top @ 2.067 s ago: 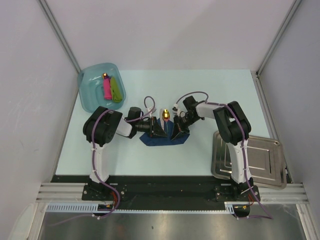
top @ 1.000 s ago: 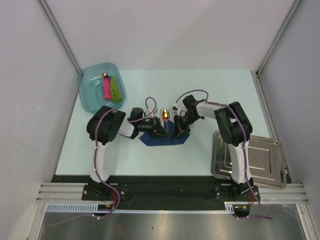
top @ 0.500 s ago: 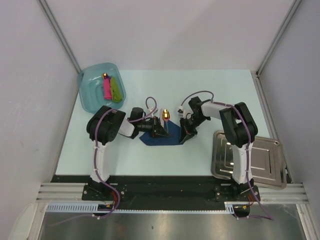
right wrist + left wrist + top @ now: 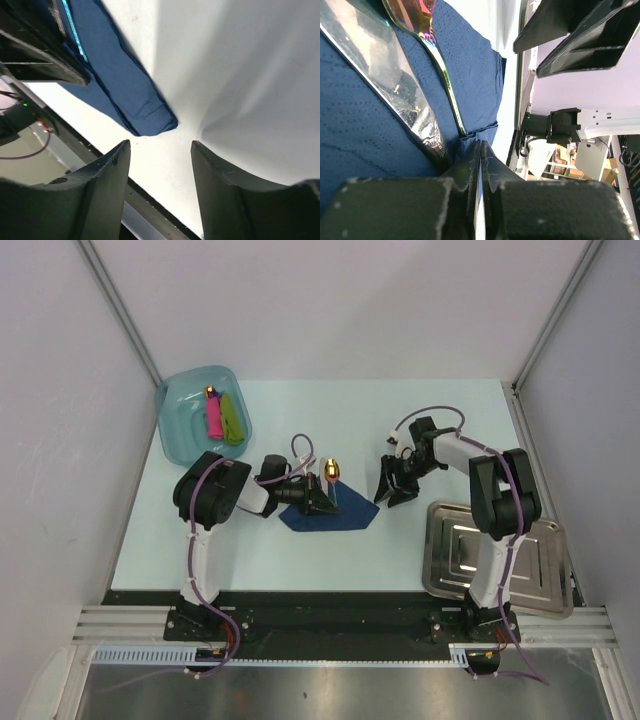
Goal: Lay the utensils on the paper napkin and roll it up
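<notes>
The navy paper napkin (image 4: 352, 516) lies mid-table, partly folded. The utensils lie on it: a shiny gold head (image 4: 331, 470) sticks out past its far edge. In the left wrist view an iridescent handle (image 4: 445, 75) and a silvery piece (image 4: 395, 85) rest on the blue sheet (image 4: 470, 60). My left gripper (image 4: 320, 504) (image 4: 481, 146) is shut, its tips pinching a folded napkin edge. My right gripper (image 4: 388, 492) (image 4: 157, 146) stands open just right of the napkin, with nothing between its fingers. The napkin's folded corner (image 4: 150, 117) lies just beyond its tips.
A pale teal tub (image 4: 178, 430) at the back left holds a pink and a lime-green rolled napkin. A steel tray (image 4: 520, 565) sits at the front right, by the right arm's base.
My right gripper opened, let go of the napkin's right side and drew away to the right. That side now lies flat. The left gripper closed from slightly open, almost in place.
</notes>
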Robot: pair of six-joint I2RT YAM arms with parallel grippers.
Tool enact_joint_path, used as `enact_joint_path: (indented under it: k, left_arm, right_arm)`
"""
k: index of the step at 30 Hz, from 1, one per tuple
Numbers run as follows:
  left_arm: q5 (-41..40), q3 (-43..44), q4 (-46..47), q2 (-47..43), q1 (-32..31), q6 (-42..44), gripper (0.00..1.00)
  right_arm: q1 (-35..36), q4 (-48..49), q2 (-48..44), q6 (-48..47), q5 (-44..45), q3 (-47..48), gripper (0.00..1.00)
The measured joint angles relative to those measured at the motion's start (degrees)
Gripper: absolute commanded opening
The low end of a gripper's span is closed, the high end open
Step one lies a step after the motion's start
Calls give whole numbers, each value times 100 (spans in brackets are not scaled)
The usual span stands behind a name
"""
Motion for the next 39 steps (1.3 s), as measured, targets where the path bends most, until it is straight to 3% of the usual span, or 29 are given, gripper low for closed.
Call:
enact_joint_path:
  k: [8, 18, 23, 28, 31, 32, 39]
  left_arm:
    - [9, 7, -22, 0, 0, 22, 6]
    - [33, 11, -26, 0, 0, 55, 6]
    - [35, 17, -44, 0, 0, 59, 6]
    - [37, 28, -79, 0, 2, 61, 6]
    - [37, 31, -83, 0, 2, 63, 6]
    - [37, 31, -83, 0, 2, 63, 6]
    - [37, 31, -81, 0, 2, 63, 5]
  right_arm:
    - [264, -55, 511, 111, -289, 260, 54]
    - [413, 748, 1130, 603, -2081, 341, 41]
    - [479, 1095, 1117, 756, -2660, 203, 50]
    - [507, 876, 1080, 647, -2430, 125, 52]
    - [509, 667, 1062, 538, -2149, 120, 44]
    - [511, 599, 1058, 492, -2068, 118, 36]
    - [509, 492, 1032, 479, -1978, 118, 17]
